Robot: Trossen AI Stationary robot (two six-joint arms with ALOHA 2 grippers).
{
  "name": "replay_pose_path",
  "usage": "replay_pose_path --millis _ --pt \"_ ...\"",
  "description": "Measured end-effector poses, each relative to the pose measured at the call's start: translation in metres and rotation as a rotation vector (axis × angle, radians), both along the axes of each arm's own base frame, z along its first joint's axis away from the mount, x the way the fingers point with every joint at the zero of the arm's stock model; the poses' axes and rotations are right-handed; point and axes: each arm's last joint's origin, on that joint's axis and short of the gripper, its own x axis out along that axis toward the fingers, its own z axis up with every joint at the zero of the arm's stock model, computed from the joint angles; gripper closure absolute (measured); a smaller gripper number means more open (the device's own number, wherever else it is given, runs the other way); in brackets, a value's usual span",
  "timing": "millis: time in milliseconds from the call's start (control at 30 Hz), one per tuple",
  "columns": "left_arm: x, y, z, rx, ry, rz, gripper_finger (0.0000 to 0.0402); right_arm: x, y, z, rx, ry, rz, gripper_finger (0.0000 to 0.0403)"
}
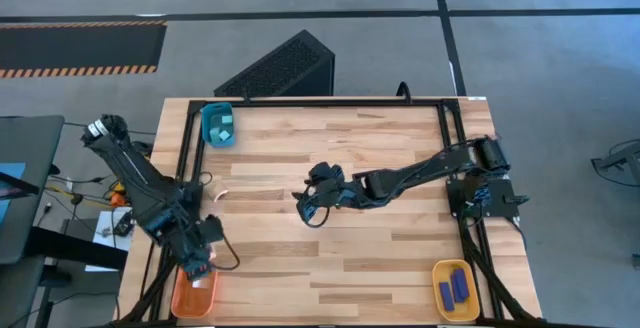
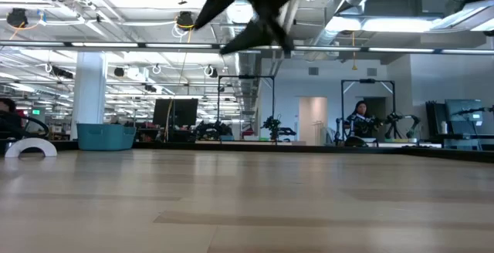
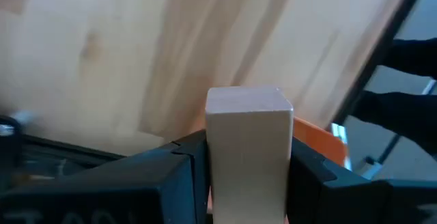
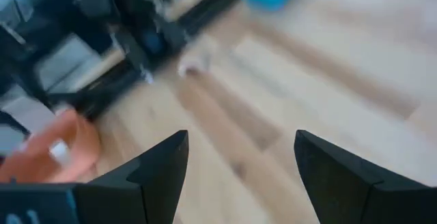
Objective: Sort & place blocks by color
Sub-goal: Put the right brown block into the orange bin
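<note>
My left gripper (image 1: 198, 264) is at the table's near left corner, over the far rim of the orange tray (image 1: 192, 296), and is shut on a pale wood block (image 3: 249, 149). The orange tray also shows behind the block in the left wrist view (image 3: 319, 136). A pale piece (image 4: 60, 152) lies in that tray. My right gripper (image 1: 308, 205) hangs open and empty above the table's middle; its fingers show in the right wrist view (image 4: 239, 176). A small pale arch piece (image 1: 220, 194) stands on the table left of it, on its two feet in the low view (image 2: 29, 147). My left gripper pinches the pale wood block by two opposite sides (image 3: 213, 166) between its two fingers (image 3: 174, 173). The block's square end (image 3: 249, 100) sticks out past the fingertips and touches nothing that shows. The fingers point nearly straight down.
A teal tray (image 1: 218, 125) with light cyan cubes stands at the far left corner. A yellow tray (image 1: 455, 290) with dark blue bars stands at the near right corner. A black frame rail (image 1: 183, 158) runs along the table's left, far and right edges.
</note>
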Motion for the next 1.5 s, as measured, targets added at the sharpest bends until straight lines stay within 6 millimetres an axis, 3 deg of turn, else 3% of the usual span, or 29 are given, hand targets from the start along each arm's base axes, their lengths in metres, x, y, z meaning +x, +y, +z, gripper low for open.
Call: replay_pose_path --millis 167,267,400,600,967,1233,1367,1500 --pt "-0.016 -0.015 0.001 -0.020 0.002 -0.016 0.0294 0.025 0.005 -0.046 0.172 -0.009 0.103 0.0117" --pt "-0.025 -0.025 0.002 -0.057 -0.014 -0.015 0.0288 0.039 0.019 -0.056 0.208 -0.113 0.154 0.0117" --pt "-0.036 -0.037 0.003 -0.102 -0.018 -0.016 0.0286 0.053 0.033 -0.062 0.224 -0.151 0.175 0.0117" --pt "-0.050 -0.054 -0.004 -0.117 0.021 -0.085 0.0286 0.074 0.031 -0.060 0.225 -0.180 0.178 0.0117" --pt "-0.058 -0.082 -0.022 -0.129 0.061 -0.187 0.0286 0.083 0.019 -0.039 0.144 -0.153 0.203 0.0117" --pt "-0.061 -0.088 -0.026 -0.113 0.043 -0.183 0.0285 0.083 0.016 -0.042 0.141 -0.137 0.198 0.0117" --pt "-0.060 -0.082 -0.029 -0.049 0.040 -0.148 0.0282 0.090 0.021 -0.063 0.140 -0.141 0.219 0.0117" --pt "-0.059 -0.076 -0.031 0.007 0.056 -0.114 0.0249 0.105 0.033 -0.085 0.106 -0.146 0.271 0.0117"
